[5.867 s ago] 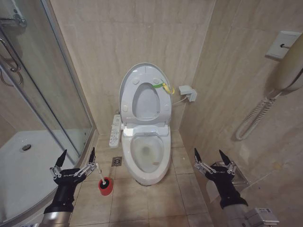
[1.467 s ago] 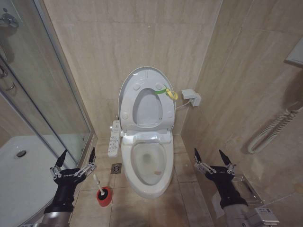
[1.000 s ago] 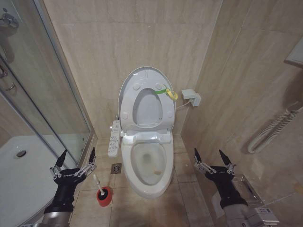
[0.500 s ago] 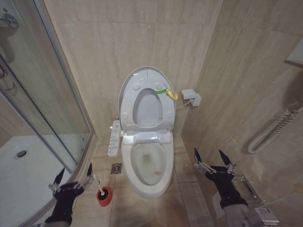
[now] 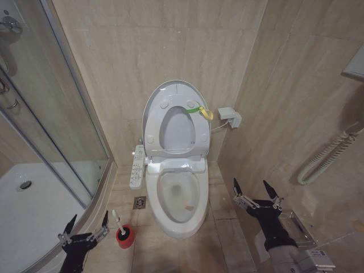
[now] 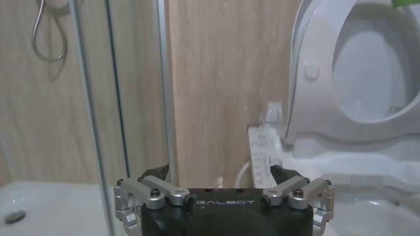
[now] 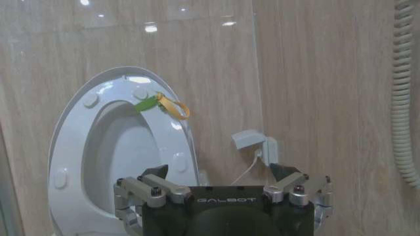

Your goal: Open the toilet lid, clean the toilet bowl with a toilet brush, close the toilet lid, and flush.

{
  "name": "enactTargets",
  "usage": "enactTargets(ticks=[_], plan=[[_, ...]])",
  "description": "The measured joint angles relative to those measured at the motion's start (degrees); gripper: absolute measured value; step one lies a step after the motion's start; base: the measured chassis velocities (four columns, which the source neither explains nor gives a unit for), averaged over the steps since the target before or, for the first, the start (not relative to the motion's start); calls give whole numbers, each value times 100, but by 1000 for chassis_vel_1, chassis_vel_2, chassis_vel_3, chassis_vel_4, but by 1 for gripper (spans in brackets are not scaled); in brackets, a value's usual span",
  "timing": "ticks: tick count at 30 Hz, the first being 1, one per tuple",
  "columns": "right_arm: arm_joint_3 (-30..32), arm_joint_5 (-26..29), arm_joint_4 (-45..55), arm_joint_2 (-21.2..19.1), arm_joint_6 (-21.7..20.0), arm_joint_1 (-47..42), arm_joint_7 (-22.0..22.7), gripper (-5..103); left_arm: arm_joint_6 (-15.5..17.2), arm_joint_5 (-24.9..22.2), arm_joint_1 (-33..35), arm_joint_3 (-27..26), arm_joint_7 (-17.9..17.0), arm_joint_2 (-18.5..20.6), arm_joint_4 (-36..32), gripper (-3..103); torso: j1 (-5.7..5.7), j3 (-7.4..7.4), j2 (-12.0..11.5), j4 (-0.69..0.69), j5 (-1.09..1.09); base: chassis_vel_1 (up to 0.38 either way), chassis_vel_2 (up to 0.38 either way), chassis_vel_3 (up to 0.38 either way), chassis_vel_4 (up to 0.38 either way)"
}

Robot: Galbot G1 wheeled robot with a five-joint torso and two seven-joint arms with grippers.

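1. The toilet bowl (image 5: 176, 202) is seen against the rear tiled wall, its long axis running from that wall out toward the robot, the narrow rounded end nearest the robot.
2. The toilet lid (image 5: 173, 99) is raised and leans back against the wall behind the bowl, with the ring-shaped seat (image 5: 196, 128) raised against it; a green-and-yellow loop tag (image 5: 199, 110) hangs at the upper right of the seat.
3. A slim button panel (image 5: 137, 166) is fixed just left of the bowl's rear, and a floor drain (image 5: 140, 202) lies on the floor left of the bowl.
4. The toilet brush (image 5: 118, 221) stands in a red holder (image 5: 125, 235) on the floor, near the bowl's front left; its white handle tilts up and away from the bowl.
5. Left of the bowl, open floor is bounded by the curved shower enclosure (image 5: 68, 136); right of the bowl, a narrow strip of floor is bounded by the side wall.
6. The left end effector (image 5: 83, 228) is held low, just left of the brush holder, its fingers spread wide and empty.
7. The right end effector (image 5: 255, 190) is held right of the bowl's front, near the side wall, fingers likewise spread wide and empty.
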Motion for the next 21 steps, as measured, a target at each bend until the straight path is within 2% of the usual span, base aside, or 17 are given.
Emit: enactTargets(ticks=[1, 2, 4, 6, 7, 8, 11, 18, 21], plan=[[0, 0, 0, 0, 0, 0, 0, 100, -306, -8, -59, 28, 33, -4, 301, 100, 0, 0, 0, -1, 0, 0, 0, 0, 0], [0, 0, 0, 0, 0, 0, 0, 100, -306, -8, -59, 28, 33, -4, 301, 100, 0, 0, 0, -1, 0, 0, 0, 0, 0], [0, 0, 0, 0, 0, 0, 0, 100, -748, -15, -161, 57, 129, -6, 824, 100, 0, 0, 0, 0, 0, 0, 0, 0, 0], [0, 0, 0, 0, 0, 0, 0, 100, -1041, -62, -229, 81, 206, 6, 1164, 100, 0, 0, 0, 0, 0, 0, 0, 0, 0], [0, 0, 0, 0, 0, 0, 0, 100, -1041, -62, -229, 81, 206, 6, 1164, 100, 0, 0, 0, 0, 0, 0, 0, 0, 0], [0, 0, 0, 0, 0, 0, 0, 100, -1229, -61, -289, 89, 272, 15, 1417, 100, 0, 0, 0, 0, 0, 0, 0, 0, 0], [0, 0, 0, 0, 0, 0, 0, 100, -1483, -84, -446, 98, 322, 40, 1955, 100, 0, 0, 0, 0, 0, 0, 0, 0, 0], [0, 0, 0, 0, 0, 0, 0, 100, -1572, -437, -829, 108, 261, 184, 2658, 100, 0, 0, 0, -1, 0, 0, 0, 0, 0], [0, 0, 0, 0, 0, 0, 0, 100, -1413, -626, -1037, 102, 253, 218, 2793, 100, 0, 0, 0, 0, 1, 0, 0, 0, 0]])
